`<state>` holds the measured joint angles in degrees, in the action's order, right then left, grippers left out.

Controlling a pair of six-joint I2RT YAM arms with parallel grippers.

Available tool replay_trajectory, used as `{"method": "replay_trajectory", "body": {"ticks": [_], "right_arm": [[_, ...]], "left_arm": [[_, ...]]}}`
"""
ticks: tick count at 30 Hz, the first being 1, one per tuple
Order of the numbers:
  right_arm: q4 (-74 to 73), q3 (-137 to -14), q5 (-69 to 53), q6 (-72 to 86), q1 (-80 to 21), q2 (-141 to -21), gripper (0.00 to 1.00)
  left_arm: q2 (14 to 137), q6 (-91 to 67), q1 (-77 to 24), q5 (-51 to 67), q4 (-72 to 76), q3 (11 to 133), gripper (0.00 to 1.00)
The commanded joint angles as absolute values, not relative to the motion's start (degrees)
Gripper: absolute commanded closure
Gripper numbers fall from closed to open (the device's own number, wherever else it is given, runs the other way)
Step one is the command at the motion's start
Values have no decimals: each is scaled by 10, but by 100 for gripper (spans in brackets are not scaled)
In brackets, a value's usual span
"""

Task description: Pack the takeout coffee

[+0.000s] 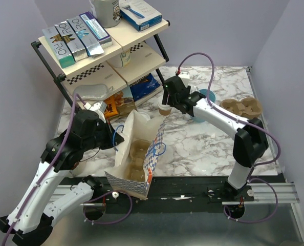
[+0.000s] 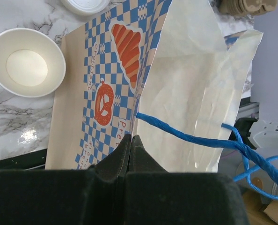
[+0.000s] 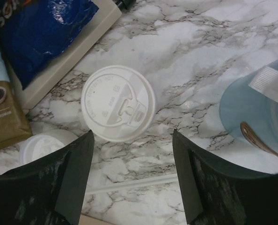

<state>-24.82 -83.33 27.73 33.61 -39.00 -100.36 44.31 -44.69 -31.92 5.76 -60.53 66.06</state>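
The takeout coffee is a short cup of tan paper with a round white lid. The lid has a raised rim and a small drinking tab pressed into it. The cup stands upright on the marble table.

It is directly under my right gripper. From the right wrist I look straight down on the lid. It shows just past the fingertips and sits nearer to the finger on the left of that view. The jaws stand apart, wider than the lid. No finger touches the cup. On the other side of this gripper, just beside it, is the light-blue cup.

My left gripper is pressed together on the top edge of the paper bag, which has blue checks, a croissant and a pretzel. Past its fingertips, beside the bag, stands a lidless paper cup.
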Motion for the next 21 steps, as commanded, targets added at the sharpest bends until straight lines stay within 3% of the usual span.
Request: {"method": "replay_trajectory", "body": {"ticks": [1, 14, 21], "right_arm": [[-266, -882, 330, 372, -390, -1050, 26], [-266, -882, 342, 418, -388, -1087, 46], [-268, -884, 333, 421, -387, -1101, 51]], "left_arm": [[430, -461, -316, 66, -596, 658, 100], [436, -465, -316, 62, -585, 644, 100], [439, -468, -316, 66, -579, 636, 100]]}}
